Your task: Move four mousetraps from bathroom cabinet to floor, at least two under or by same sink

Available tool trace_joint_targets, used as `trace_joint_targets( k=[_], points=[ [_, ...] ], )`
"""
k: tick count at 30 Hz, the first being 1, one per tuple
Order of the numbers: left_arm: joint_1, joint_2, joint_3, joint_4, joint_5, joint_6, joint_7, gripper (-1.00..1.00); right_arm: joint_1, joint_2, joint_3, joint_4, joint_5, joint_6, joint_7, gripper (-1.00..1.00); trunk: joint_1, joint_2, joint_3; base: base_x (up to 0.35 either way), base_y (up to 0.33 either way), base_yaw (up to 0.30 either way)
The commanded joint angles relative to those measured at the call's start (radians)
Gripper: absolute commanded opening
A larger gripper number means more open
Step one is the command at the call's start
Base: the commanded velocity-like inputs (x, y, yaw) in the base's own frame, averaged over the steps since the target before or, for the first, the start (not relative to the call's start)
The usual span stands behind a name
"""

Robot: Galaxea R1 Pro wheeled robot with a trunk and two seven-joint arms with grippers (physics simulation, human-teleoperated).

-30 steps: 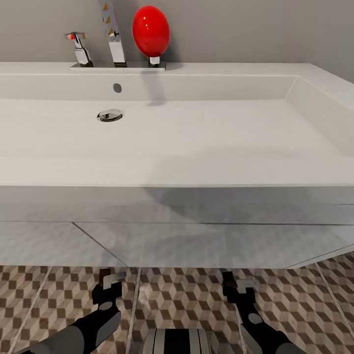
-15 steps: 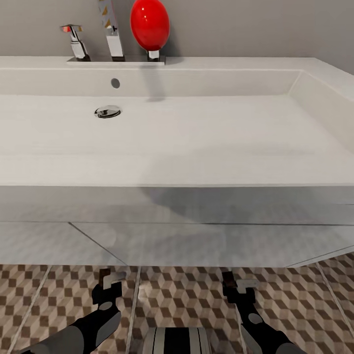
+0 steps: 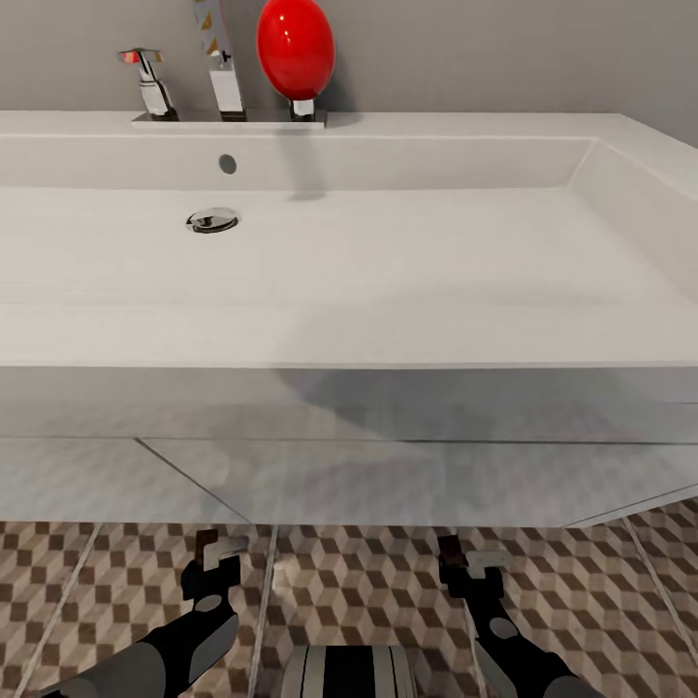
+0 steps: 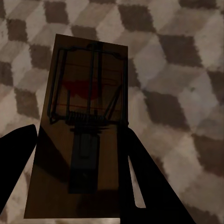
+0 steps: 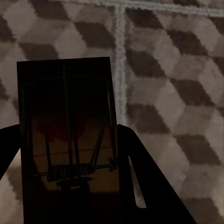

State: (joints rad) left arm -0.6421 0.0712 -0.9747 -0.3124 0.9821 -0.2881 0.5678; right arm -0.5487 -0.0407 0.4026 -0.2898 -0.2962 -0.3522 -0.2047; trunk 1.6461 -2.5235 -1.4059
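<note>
My left gripper [image 3: 219, 555] hangs low over the bathroom floor [image 3: 368, 582], just in front of the white vanity [image 3: 388, 475] under the bathroom sink [image 3: 388, 262]. It is shut on a mousetrap [image 4: 86, 116], a tan board with dark wire and a reddish bit, held between the dark fingers [image 4: 149, 186]. My right gripper [image 3: 467, 564] hangs at the same height to the right and is shut on a second mousetrap [image 5: 65, 135]. Both traps sit above the cube-patterned tiles [image 5: 177, 93]. The cabinet is in view.
A chrome faucet [image 3: 223, 78], a small tap handle [image 3: 147, 82] and a red egg-shaped object [image 3: 296, 48] stand at the back of the basin. The drain [image 3: 212, 220] lies in the basin's left part. My base [image 3: 349, 674] shows between the arms.
The head view shifted slightly a second ago, so the sink sits a little higher in the picture. Both grippers and their mousetraps have held still.
</note>
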Motion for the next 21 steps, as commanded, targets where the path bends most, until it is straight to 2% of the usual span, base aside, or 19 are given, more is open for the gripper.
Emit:
trace_joint_targets(
  k=[1,21],
  points=[
    [-0.001,0.001,-0.009,-0.002,0.011,-0.005,0.004,-1.0,0.0,-0.001,0.009,0.0,-0.011,-0.004,-0.002,-1.0,0.0,0.0,-0.001,0.0,0.0,0.0],
    [-0.001,-0.001,-0.009,-0.002,0.01,-0.005,0.004,-1.0,0.0,-0.001,0.009,0.0,-0.012,-0.005,-0.002,-1.0,0.0,0.0,-0.001,0.0,0.0,0.0]
  ],
)
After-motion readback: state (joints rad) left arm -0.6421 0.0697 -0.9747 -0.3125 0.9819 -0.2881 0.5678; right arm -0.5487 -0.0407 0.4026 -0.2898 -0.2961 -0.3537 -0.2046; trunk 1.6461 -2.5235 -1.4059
